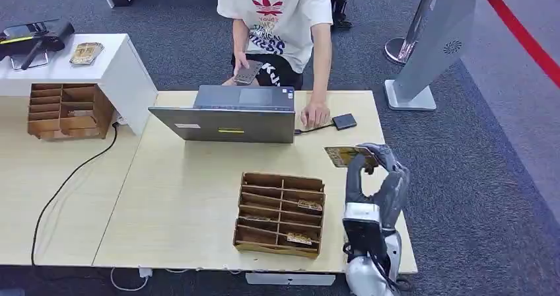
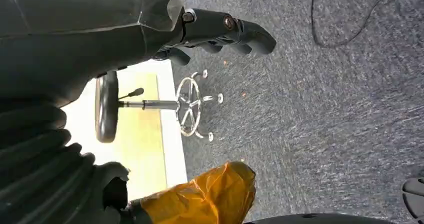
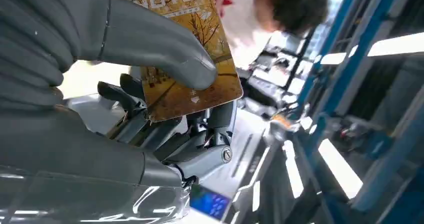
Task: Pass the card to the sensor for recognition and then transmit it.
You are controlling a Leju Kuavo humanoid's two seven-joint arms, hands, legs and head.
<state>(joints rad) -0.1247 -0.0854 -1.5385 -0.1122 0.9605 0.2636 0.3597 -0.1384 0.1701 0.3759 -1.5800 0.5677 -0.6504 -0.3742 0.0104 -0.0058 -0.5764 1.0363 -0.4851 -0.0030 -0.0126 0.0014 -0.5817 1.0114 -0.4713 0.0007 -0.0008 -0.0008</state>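
Right hand (image 1: pixel 378 170) holds a yellow card (image 1: pixel 341 156) up | near the small black sensor (image 1: pixel 344 121) | left hand (image 2: pixel 220 31) open, holding nothing

Free room and obstacles about the raised right hand (image 1: pixel 376 177)

Bare tabletop (image 1: pixel 191 197) left of wooden organiser (image 1: pixel 280 213); ahead, sensor (image 1: pixel 344 121), person's hand (image 1: pixel 315 116) and laptop (image 1: pixel 228 114) obstructing.
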